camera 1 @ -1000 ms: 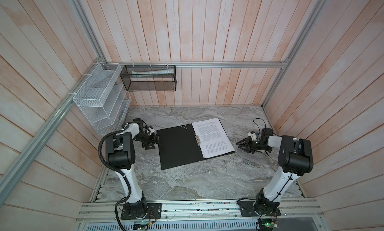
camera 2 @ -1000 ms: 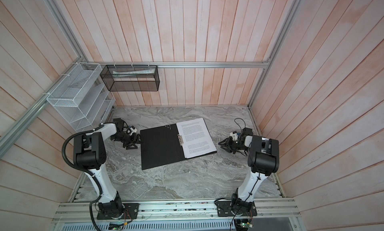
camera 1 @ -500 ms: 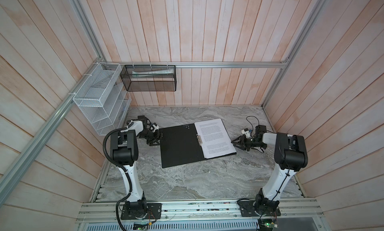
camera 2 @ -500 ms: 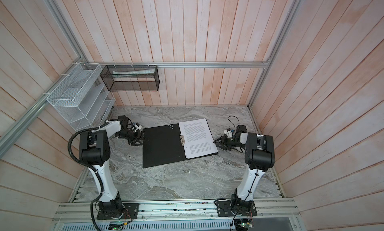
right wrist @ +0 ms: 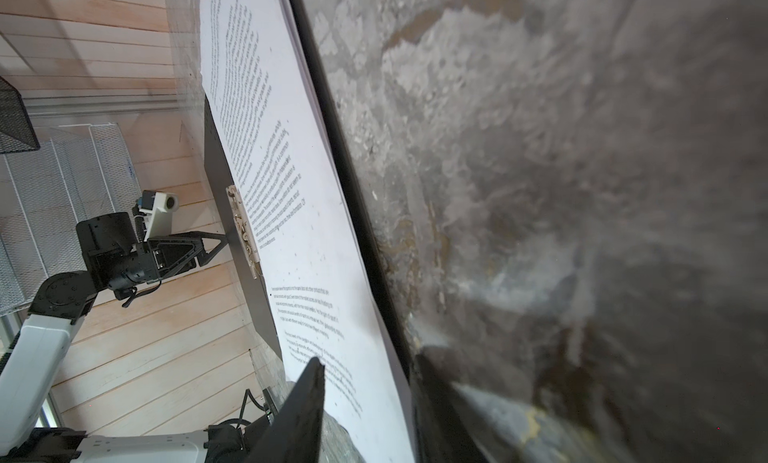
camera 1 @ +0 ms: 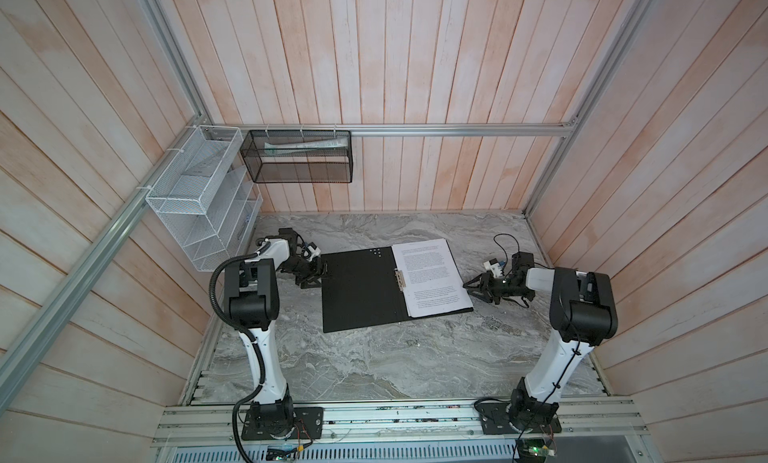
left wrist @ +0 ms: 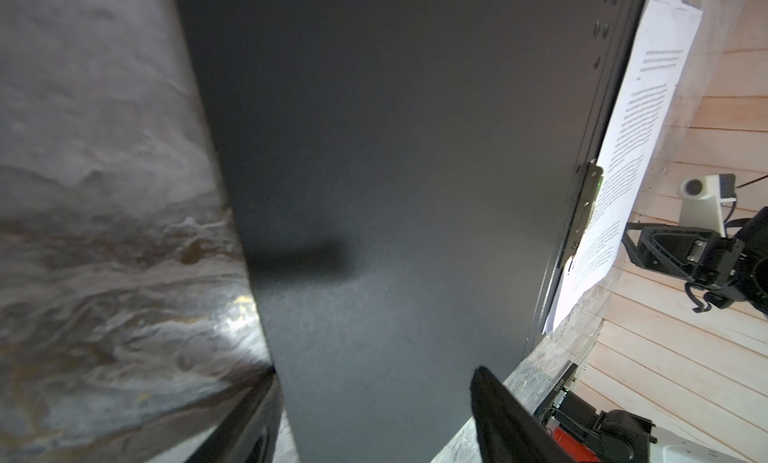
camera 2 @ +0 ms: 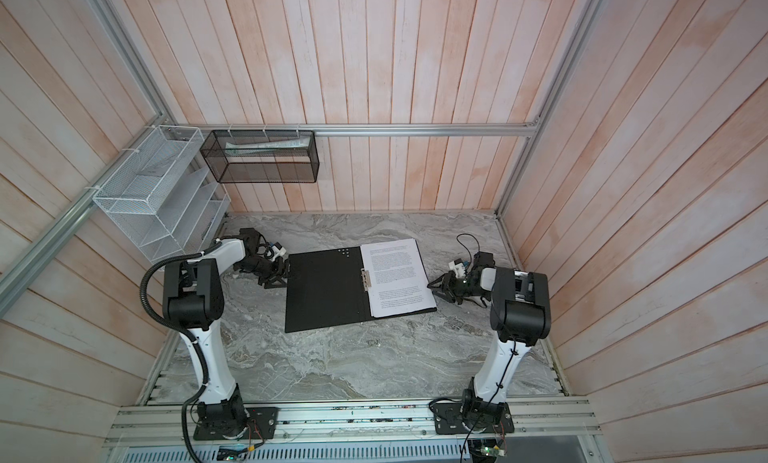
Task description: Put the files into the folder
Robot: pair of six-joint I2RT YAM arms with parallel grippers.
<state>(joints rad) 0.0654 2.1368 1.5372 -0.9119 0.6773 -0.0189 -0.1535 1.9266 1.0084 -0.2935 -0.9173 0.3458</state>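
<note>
The folder [camera 1: 357, 290] [camera 2: 324, 290] lies open on the marble table, black inside up. The files [camera 1: 430, 274] [camera 2: 397, 274], white printed sheets, rest on its right half beside the metal clip [camera 1: 400, 279]. My left gripper [camera 1: 318, 276] [camera 2: 282, 276] is at the folder's left edge. In the left wrist view it [left wrist: 374, 371] is open, with the black cover [left wrist: 395, 190] between the wide jaws. My right gripper [camera 1: 467, 285] [camera 2: 431, 286] is at the right edge. It [right wrist: 370, 357] is open, one finger over the files [right wrist: 291, 190], the other on the table side.
A white wire mesh organizer [camera 1: 203, 199] hangs on the left wall. A black mesh basket [camera 1: 299, 157] holding papers hangs on the back wall. Wooden walls close in the marble table [camera 1: 374, 357] on three sides. Both arm bases stand at the front rail.
Both arms have moved inward, the left gripper to the folder's left edge and the right gripper to its right edge. The folder and files have shifted slightly to the right and turned a little clockwise. Neither gripper's opening has changed.
</note>
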